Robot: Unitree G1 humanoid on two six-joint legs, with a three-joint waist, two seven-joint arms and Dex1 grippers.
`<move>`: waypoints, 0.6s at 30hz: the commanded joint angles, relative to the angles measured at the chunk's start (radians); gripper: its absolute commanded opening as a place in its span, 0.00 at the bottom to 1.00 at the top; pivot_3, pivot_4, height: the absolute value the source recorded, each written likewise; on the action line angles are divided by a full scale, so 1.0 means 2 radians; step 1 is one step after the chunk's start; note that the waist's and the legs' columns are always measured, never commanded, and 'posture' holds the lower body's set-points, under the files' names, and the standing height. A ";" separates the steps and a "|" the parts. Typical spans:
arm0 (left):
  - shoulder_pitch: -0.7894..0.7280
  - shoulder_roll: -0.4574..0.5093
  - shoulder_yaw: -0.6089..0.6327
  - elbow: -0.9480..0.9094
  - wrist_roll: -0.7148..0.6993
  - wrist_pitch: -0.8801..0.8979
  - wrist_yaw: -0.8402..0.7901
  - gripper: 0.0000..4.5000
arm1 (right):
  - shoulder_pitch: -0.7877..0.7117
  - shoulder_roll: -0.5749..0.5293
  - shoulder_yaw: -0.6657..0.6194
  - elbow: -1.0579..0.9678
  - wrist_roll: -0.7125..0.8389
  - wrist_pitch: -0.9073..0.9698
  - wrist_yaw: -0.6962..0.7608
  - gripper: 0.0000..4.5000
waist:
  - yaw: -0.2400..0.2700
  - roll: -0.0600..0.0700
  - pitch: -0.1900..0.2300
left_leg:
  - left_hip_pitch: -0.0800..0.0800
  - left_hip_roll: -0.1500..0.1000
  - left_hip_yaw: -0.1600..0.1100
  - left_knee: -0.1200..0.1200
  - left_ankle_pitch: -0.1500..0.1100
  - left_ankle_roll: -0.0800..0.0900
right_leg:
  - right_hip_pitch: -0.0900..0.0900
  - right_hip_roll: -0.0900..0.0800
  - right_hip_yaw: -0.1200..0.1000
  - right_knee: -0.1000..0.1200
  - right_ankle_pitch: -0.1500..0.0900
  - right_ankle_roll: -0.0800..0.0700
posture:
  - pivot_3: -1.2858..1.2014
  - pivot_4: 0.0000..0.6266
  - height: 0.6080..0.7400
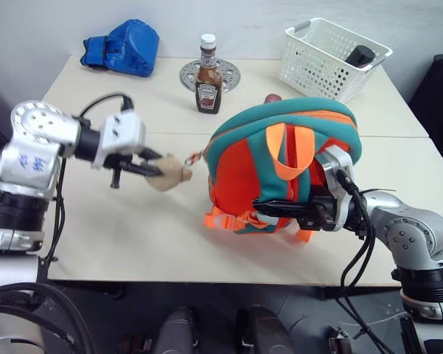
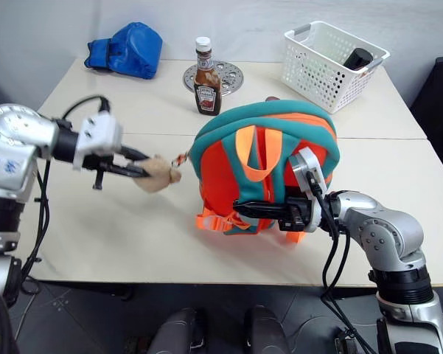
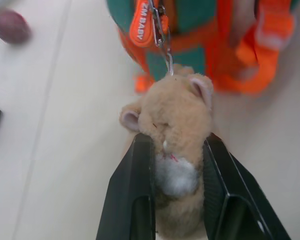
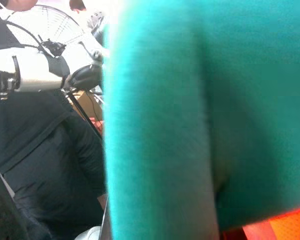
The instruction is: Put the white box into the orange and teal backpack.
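From the head views I see the orange and teal backpack (image 1: pixel 280 166) standing upright near the middle of the counter (image 1: pixel 118 228), back panel and orange straps facing me, teal trim arching over the top. To its left the near part of the counter is bare out to the front edge. The left gripper (image 1: pixel 153 168) reaches in from the left with its black fingers clamped on the tan plush hamster (image 1: pixel 171 174), which hangs from the backpack's side by a short clip. The right gripper (image 1: pixel 269 205) lies level against the backpack's lower back panel, fingers narrow and close together among the straps; I cannot tell whether a strap is caught between them.

Behind the backpack a ketchup bottle (image 1: pixel 208 75) stands upright, just in front of a round metal plate (image 1: pixel 209 74). A blue fabric bundle (image 1: pixel 124 47) sits at the far left corner and a white perforated basket (image 1: pixel 332 59) at the far right, holding a dark object (image 1: pixel 360 55). I cannot make out the white box.

In the left wrist view the two fingers (image 3: pixel 135 195) pinch the hamster's body, its head toward the backpack, and the metal clip (image 3: pixel 162 37) links it to an orange tag.

In the right wrist view teal fabric sits right against the lens; beside it a person in dark clothing (image 4: pixel 50 165).
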 commanded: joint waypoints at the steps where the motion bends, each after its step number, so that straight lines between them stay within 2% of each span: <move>1: 0.006 -0.015 -0.001 -0.004 0.024 -0.018 0.031 0.16 | -0.005 -0.001 -0.020 -0.008 0.009 -0.010 0.004 0.00 | 0.001 0.000 0.000 | 0.000 0.000 0.000 0.000 0.000 0.000 | 0.000 0.000 0.000 0.000 0.000 0.000 | 0.52 0.24 1.00; 7: 0.008 -0.116 -0.024 0.039 0.070 -0.051 0.134 0.16 | -0.005 0.001 -0.011 -0.014 0.006 -0.013 0.010 0.00 | 0.004 0.000 0.000 | 0.000 -0.001 0.000 0.001 -0.001 0.001 | 0.001 -0.001 0.000 0.000 0.000 0.000 | 0.52 0.24 1.00; 9: 0.010 -0.137 -0.025 0.043 0.072 -0.050 0.146 0.16 | -0.004 -0.002 -0.010 -0.019 0.006 -0.014 0.015 0.00 | 0.005 0.000 0.000 | 0.000 -0.001 0.000 0.001 -0.001 0.001 | 0.001 -0.001 0.000 0.000 0.000 0.000 | 0.52 0.24 1.00; 11: 0.012 -0.145 -0.027 0.043 0.073 -0.048 0.145 0.16 | -0.005 -0.004 -0.008 -0.028 0.007 -0.014 0.018 0.00 | 0.003 0.000 0.000 | 0.000 0.000 0.000 0.001 -0.001 0.001 | 0.001 -0.001 -0.001 0.000 0.000 0.000 | 0.52 0.24 1.00; 15: 0.032 -0.128 -0.039 0.050 0.091 -0.064 0.129 0.16 | -0.002 -0.001 -0.008 -0.054 0.024 -0.005 0.012 0.00 | 0.000 0.000 0.000 | 0.000 0.000 0.000 0.001 -0.001 0.001 | 0.001 0.000 -0.001 0.000 0.000 0.000 | 0.52 0.24 1.00; 18: 0.038 -0.123 -0.025 0.047 0.077 -0.051 0.124 0.16 | 0.004 0.001 -0.002 -0.060 0.006 -0.015 0.004 0.00 | 0.001 0.000 0.000 | 0.000 0.000 0.000 0.001 -0.001 0.001 | 0.001 -0.001 -0.001 0.000 0.000 0.000 | 0.52 0.24 1.00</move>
